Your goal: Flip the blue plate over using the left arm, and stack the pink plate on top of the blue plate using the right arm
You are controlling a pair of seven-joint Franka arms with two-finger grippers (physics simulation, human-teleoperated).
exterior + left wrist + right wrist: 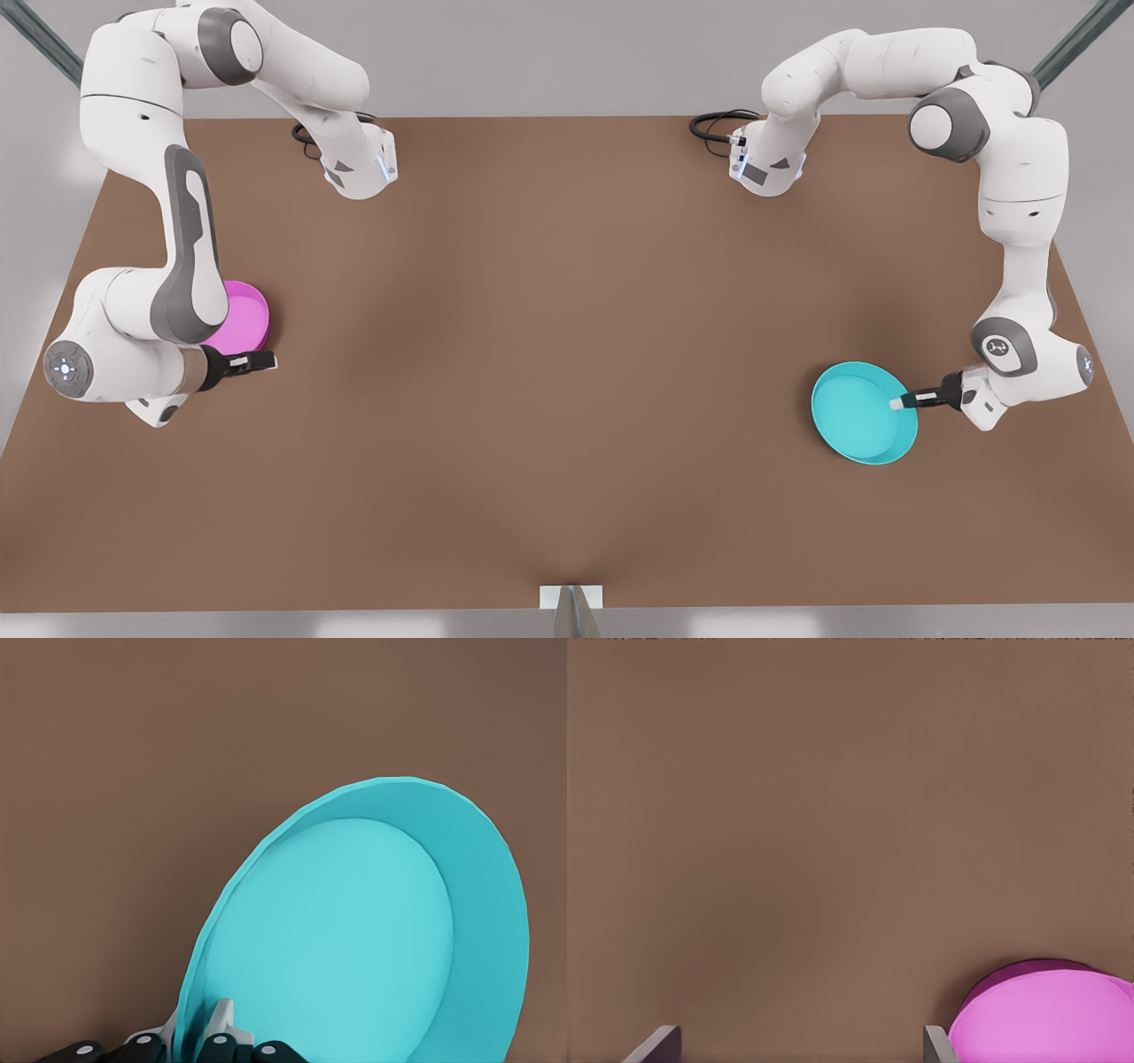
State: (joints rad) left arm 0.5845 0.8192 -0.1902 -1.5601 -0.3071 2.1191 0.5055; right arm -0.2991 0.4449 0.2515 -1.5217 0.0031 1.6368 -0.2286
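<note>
Flip step: left gripper (900,403) is clamping the turquoise blue plate (861,415) rim, apparently tilting it; next comes turnover, while the right gripper (264,360) is waiting open-fingered beside the pink plate (245,317).

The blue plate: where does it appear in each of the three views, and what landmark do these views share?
Front view: the blue plate lies at the front view's right, its rim pinched by the left gripper.
Left wrist view: it stands tilted, rim between the fingers.
Right wrist view: not in it.
Shared landmark: the brown table.
</note>
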